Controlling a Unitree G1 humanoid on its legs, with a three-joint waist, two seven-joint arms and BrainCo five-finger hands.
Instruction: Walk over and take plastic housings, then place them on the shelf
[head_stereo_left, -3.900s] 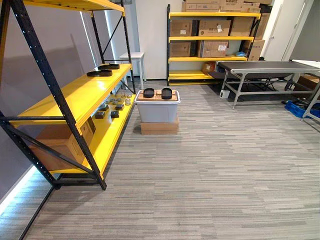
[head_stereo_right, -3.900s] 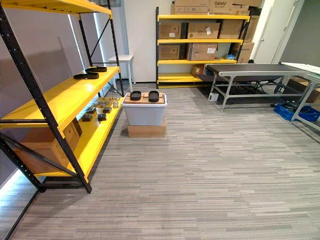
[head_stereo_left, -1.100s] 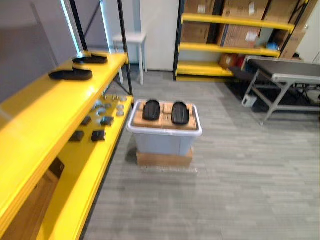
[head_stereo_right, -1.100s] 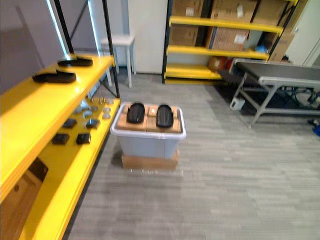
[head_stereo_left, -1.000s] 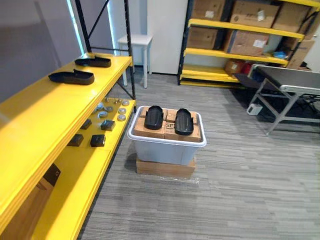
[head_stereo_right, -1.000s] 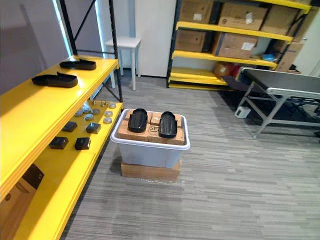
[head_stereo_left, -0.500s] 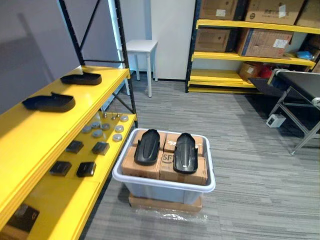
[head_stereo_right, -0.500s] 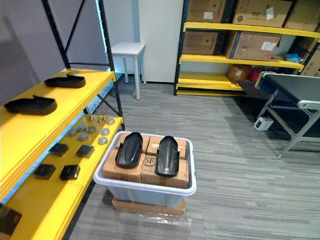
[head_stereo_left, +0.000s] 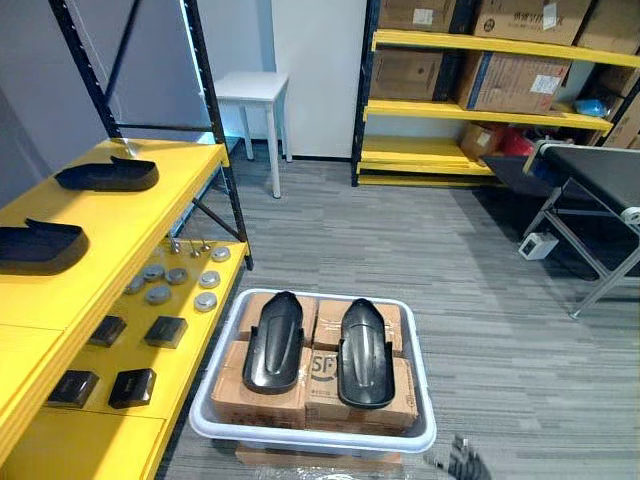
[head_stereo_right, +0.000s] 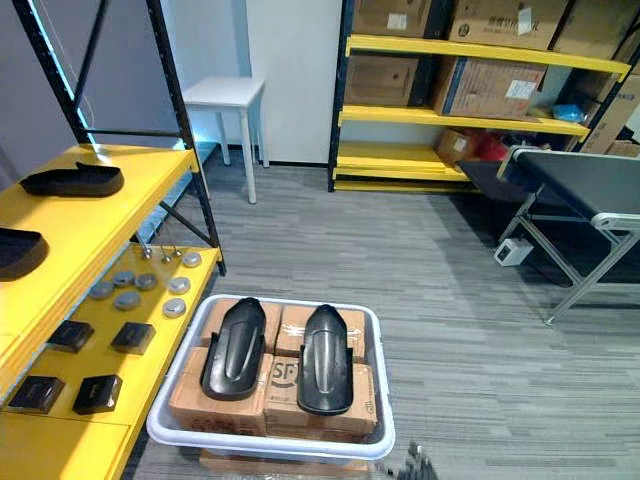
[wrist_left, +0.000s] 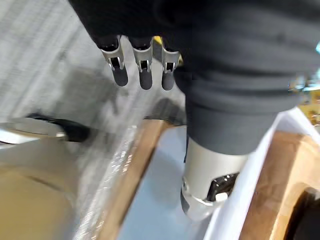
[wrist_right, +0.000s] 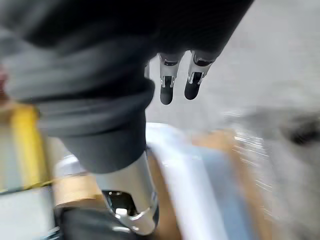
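Lying on boxes (head_stereo_left: 322, 370) in bin (head_stereo_left: 310, 441), 2 blk housings (head_stereo_left: 273, 343)

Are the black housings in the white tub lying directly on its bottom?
No, both black housings lie on top of cardboard boxes packed in the white tub.

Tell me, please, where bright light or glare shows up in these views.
Left eye view: a bright light strip runs down the wall behind the rack post. Left wrist view: the plastic wrap below the tub glints white. Right wrist view: the same wrap glints too.
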